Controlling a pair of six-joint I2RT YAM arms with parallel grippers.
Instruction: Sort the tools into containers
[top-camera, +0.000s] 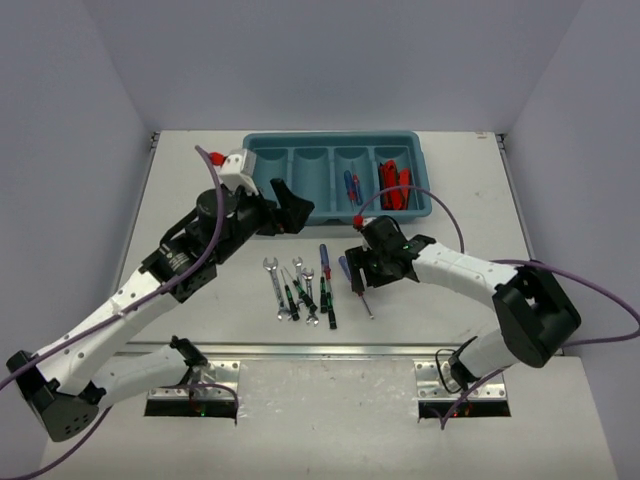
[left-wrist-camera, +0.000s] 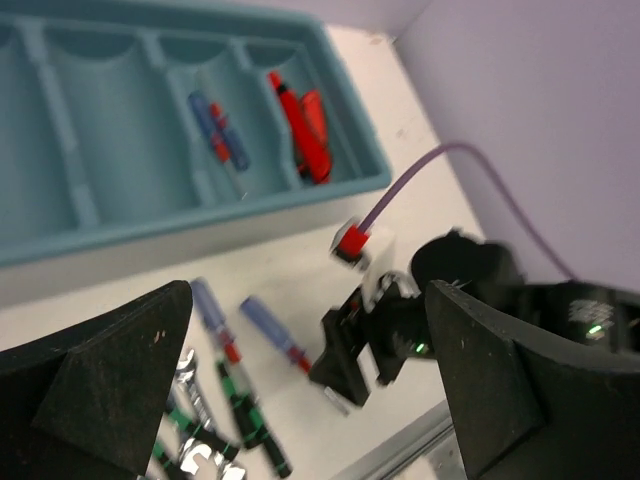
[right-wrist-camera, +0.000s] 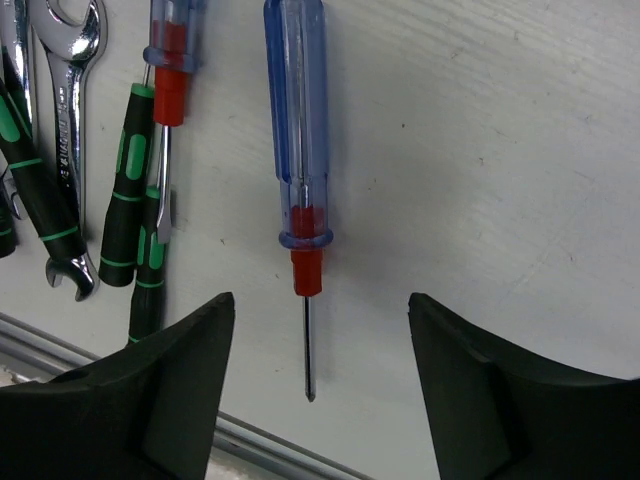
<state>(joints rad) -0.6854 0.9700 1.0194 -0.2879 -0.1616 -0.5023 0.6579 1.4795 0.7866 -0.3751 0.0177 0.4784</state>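
Screwdriver (right-wrist-camera: 297, 120), blue-handled, mid-frame (tip pointing down), flanked by wide-spread right gripper (right-wrist-camera: 320, 340); left gripper (left-wrist-camera: 307, 300) likewise spread, empty.

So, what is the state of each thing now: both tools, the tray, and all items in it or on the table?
Left tool: open, empty.
Right tool: open, over a screwdriver, not gripping it.
Tray: two left compartments look empty.
Sorted screwdrivers: in the third compartment.
Knives: in the rightmost compartment.
Wrenches: loose on the table.
Drivers: loose on the table.
Second screwdriver: loose on the table.
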